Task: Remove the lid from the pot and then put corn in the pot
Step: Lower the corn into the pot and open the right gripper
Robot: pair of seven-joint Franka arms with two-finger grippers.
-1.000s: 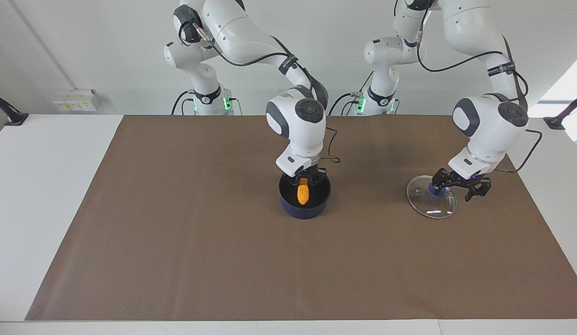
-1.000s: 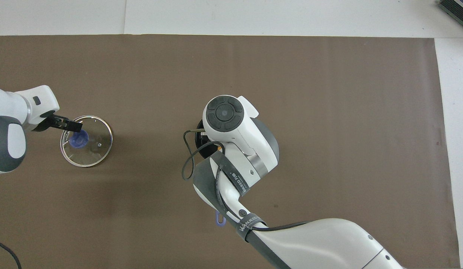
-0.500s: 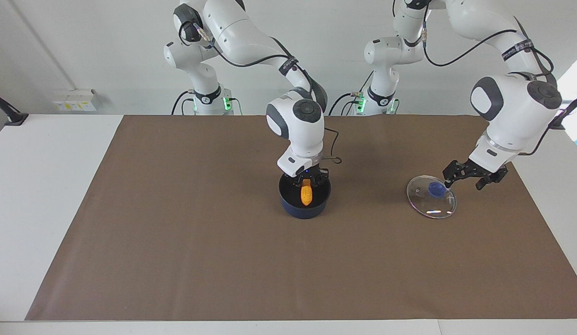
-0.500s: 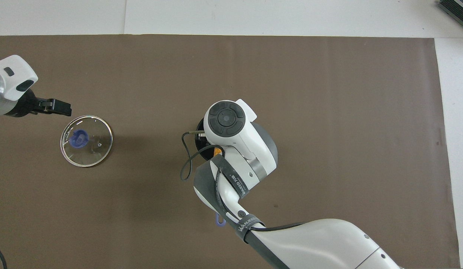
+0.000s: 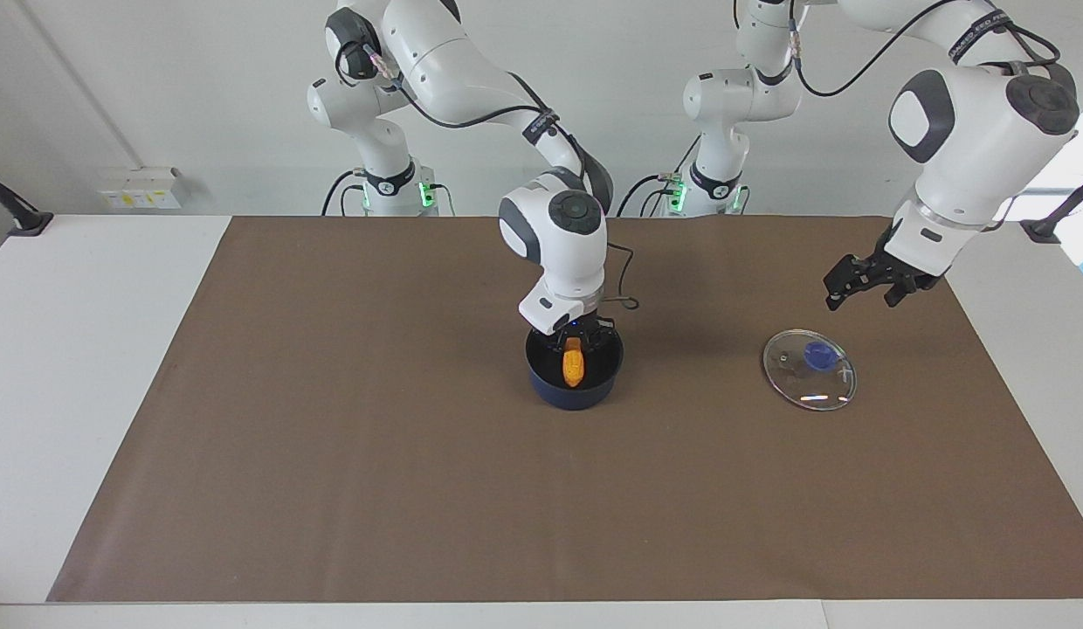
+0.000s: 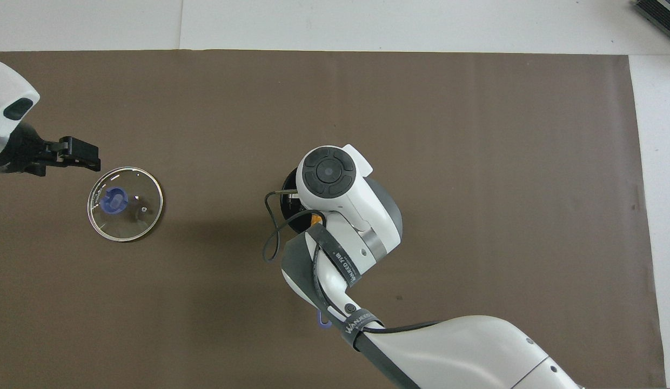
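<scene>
We are seeing the orange corn (image 5: 573,370) lying in the uncovered blue pot (image 5: 575,390), the glass lid (image 5: 810,369) lying flat toward the left arm's end.

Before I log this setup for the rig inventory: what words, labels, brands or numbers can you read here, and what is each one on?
"WANKEER", roughly, white print on the black strap around the right arm; the last letters are unclear.
More white print on the second strap higher up that arm, too small to read.
White print on the straps of both arms in the facing view, unreadable.
The lid, pot and corn carry no text.
</scene>
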